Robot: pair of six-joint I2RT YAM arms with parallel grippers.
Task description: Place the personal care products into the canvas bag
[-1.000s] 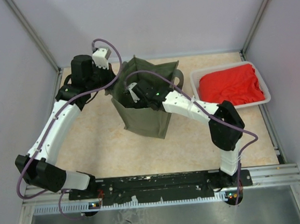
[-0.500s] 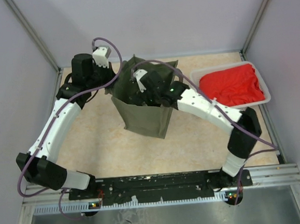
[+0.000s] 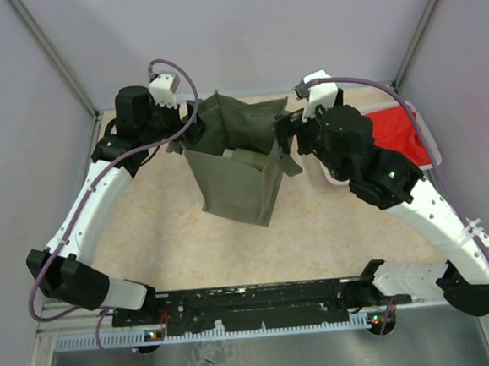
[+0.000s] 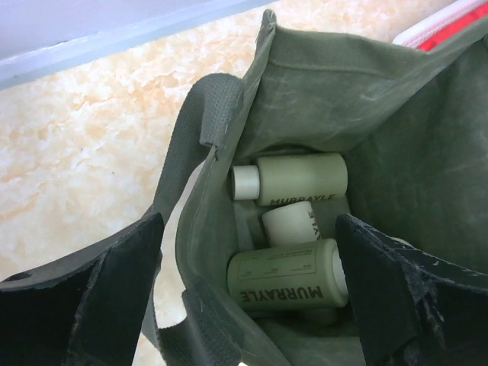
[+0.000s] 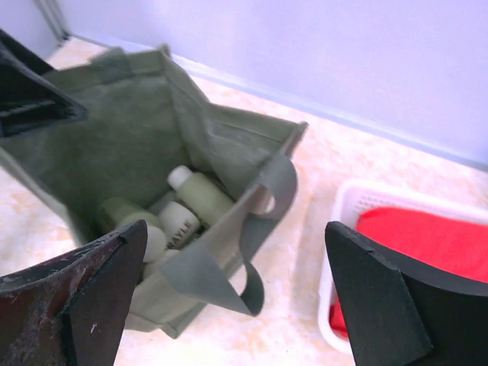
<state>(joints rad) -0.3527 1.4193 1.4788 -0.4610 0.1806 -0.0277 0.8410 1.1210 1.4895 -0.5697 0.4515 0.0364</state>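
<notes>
The olive canvas bag (image 3: 234, 179) stands open at mid-table. In the left wrist view three personal care products lie inside it: a pale green bottle (image 4: 301, 179) with a cream cap, a cream one (image 4: 293, 223) and a larger green one (image 4: 286, 282). My left gripper (image 3: 191, 129) is open, straddling the bag's left wall (image 4: 200, 252) without pinching it. My right gripper (image 3: 285, 134) is open and empty, hanging above the bag's right rim. In the right wrist view the bottles (image 5: 200, 194) show past a strap handle (image 5: 268, 200).
A white tray (image 5: 364, 200) holding a red cloth (image 5: 431, 244) sits right of the bag; my right arm covers much of it in the top view (image 3: 420, 127). Grey walls enclose the table on three sides.
My right gripper has come up out of the bag and swung right, empty. My left gripper has opened, letting go of the bag's left rim.
</notes>
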